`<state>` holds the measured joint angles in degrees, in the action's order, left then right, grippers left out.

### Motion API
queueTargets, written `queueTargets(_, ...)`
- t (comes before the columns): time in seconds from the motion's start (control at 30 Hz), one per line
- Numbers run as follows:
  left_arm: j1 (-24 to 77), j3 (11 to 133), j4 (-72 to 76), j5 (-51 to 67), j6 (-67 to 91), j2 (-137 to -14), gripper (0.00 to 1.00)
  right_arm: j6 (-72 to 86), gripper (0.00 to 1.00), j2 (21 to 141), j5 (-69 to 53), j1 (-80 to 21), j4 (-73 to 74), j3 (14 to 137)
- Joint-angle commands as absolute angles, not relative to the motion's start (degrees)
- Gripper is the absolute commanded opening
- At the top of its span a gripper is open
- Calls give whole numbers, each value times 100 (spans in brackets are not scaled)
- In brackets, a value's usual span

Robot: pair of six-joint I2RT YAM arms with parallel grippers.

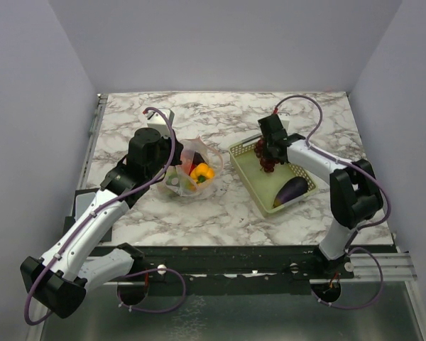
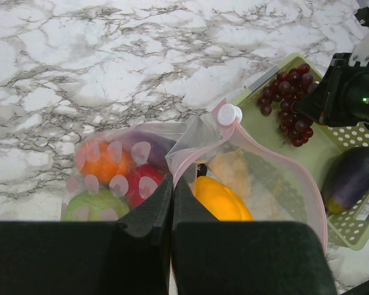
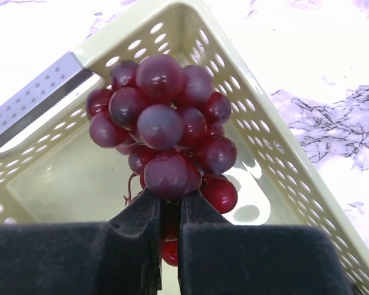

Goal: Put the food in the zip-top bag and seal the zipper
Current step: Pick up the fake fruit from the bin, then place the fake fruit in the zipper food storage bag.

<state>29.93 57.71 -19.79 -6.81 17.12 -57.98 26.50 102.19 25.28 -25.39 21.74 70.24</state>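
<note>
- While the left pincer [image 2: 172, 184] has its fingers pressed together on the mouth edge of the clear bag [image 2: 267, 184], the right pincer [image 3: 170, 206] is clamped on a bunch of dark red grapes [image 3: 166, 129].
- The bag lies on the marble surface [image 1: 149, 206], left of centre, just beside the pale green basket [image 1: 254, 183].
- Its pinkish zipper [image 2: 194, 149] curves up from the left pincer to a white slider [image 2: 229, 114]; the mouth gapes open.
- Inside the bag sit a yellow pepper [image 2: 221, 200], an orange fruit [image 2: 104, 163], a red piece [image 2: 144, 181] and a green piece [image 2: 95, 206], seen through the film.
- A purple piece [image 2: 149, 144] shows behind them; what it is I cannot tell.
- The grapes are over the far corner of the basket, bunched against the pincer's tips; whether they touch the basket floor I cannot tell.
- A purple eggplant [image 1: 292, 190] lies in the near end of the basket, apart from the grapes.
- The basket sits at an angle on the right half of the surface.
</note>
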Motion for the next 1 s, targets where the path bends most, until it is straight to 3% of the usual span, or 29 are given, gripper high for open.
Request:
queueTargets(0.0,2950,5730,-1877,-571,1750,-5792,2,2550,1,9635,2316,-2498,2125,6839)
queueTargets(0.4,2947,5723,-1872,-571,1766,-5766,2,2321,1,8199,1823,-2514,1938,6177)
queueTargets(0.97,2949,5722,-1872,-571,1770,-5766,2,1366,1,5903,-261,-2651,1059,5525)
